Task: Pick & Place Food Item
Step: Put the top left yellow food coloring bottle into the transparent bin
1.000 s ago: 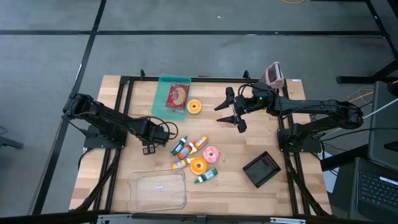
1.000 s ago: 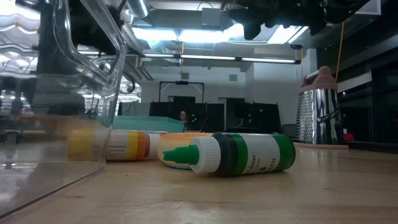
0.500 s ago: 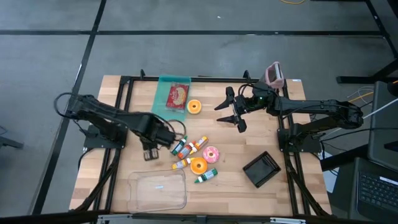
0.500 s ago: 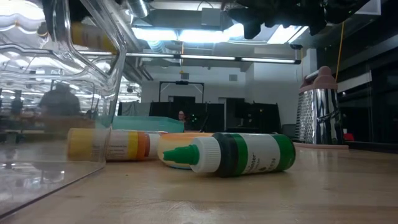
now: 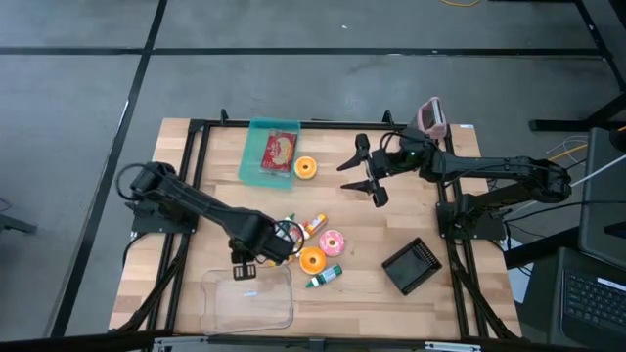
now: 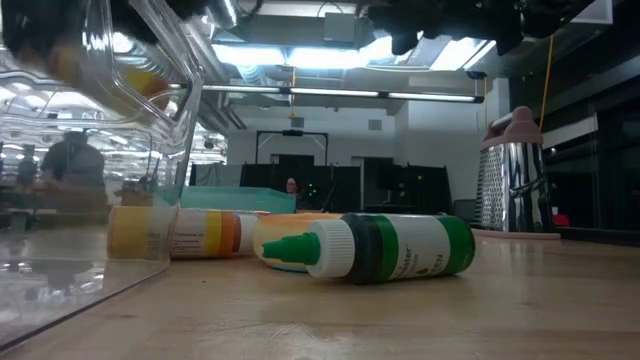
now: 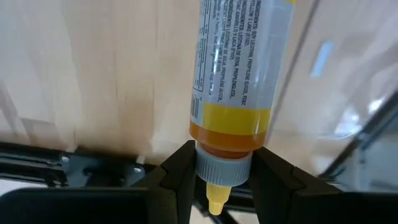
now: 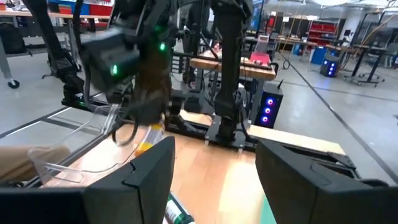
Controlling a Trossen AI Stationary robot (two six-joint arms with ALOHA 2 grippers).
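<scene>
Since a second ago my left arm has swung from the worktop's (image 5: 176, 137) left side toward the front, and the left gripper (image 5: 245, 264) now hangs at the rear rim of the clear tray (image 5: 249, 303); my right arm has not shifted. Left gripper is clamped on the sauce bottle (image 7: 239, 74), its fingers (image 7: 177, 168) pinching the neck just behind the cap. In the left wrist view I read the bottle plainly: a clear body with printed ingredient text, a yellow band and orange contents near the shoulder, a grey collar and a small yellow nozzle, all held over bare wood with the tray's transparent wall beside it. From above, the arm hides the bottle almost wholly.

My right gripper (image 5: 369, 179) waits above the rear right of the worktop, its jaws spread apart with nothing between them.

Overhead I also see what the level camera misses: a teal tray (image 5: 271, 152) at the back with a red packet (image 5: 280, 150) in it, an orange doughnut (image 5: 306, 168) beside it, a black grille block (image 5: 411, 265) at front right, and a cluster of small bottles around a pink doughnut (image 5: 332, 242) and a second orange doughnut (image 5: 312, 259).

The low view gives instead a close look at a green-capped bottle (image 6: 385, 248) lying on its side, an orange-labelled bottle (image 6: 175, 232) behind it, and a steel grater (image 6: 512, 185) standing at the right.
</scene>
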